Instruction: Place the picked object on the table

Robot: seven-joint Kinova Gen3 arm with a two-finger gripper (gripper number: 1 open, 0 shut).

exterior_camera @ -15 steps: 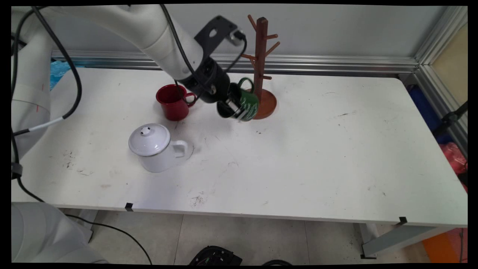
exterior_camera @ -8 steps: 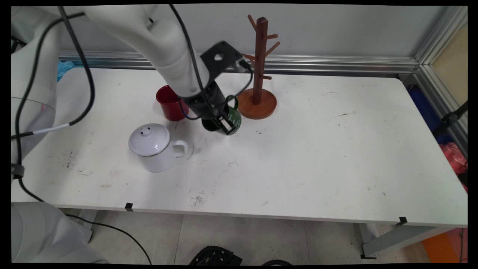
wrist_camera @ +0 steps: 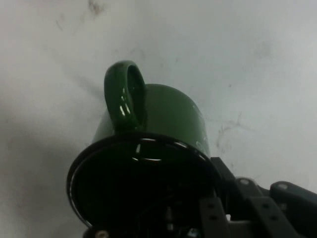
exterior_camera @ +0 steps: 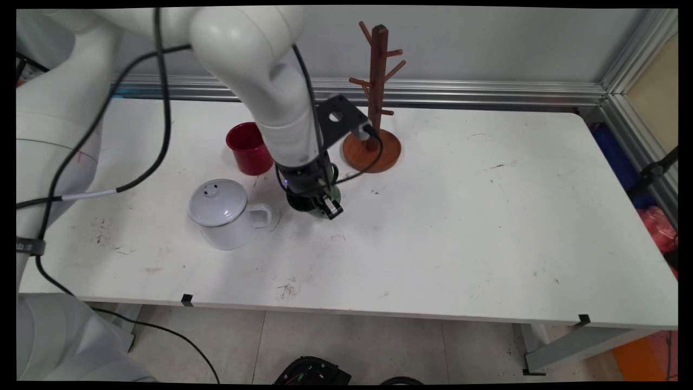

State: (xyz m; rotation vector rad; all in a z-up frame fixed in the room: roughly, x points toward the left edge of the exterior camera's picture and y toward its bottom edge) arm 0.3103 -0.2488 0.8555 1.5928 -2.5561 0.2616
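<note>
Green mug [wrist_camera: 163,119] is what I've got in the claw [exterior_camera: 326,206] right now, pinched by its rim with one finger inside the bowl and the other outside, as far as I can read it from the hand view. Its handle [wrist_camera: 125,94] points toward the wrist camera, and the mug hangs low over the counter [exterior_camera: 460,216], roughly mid-left; I honestly can't tell if the base is touching down or just above the surface. Around it: the white lidded pot [exterior_camera: 226,212] sits just beside on one side, the red mug [exterior_camera: 249,147] is a bit further back, and the wooden mug tree [exterior_camera: 374,97] stands behind, near the wall. My read on handling: it looks glazed and glossy, so probably slippery under the pads, rigid, and likely to chip if it gets knocked against the pot or the tree's base. A rim pinch like this one seems okay to me, though with the weight hanging off one wall it could swing, so I'd say the handle side is the spot to watch
</note>
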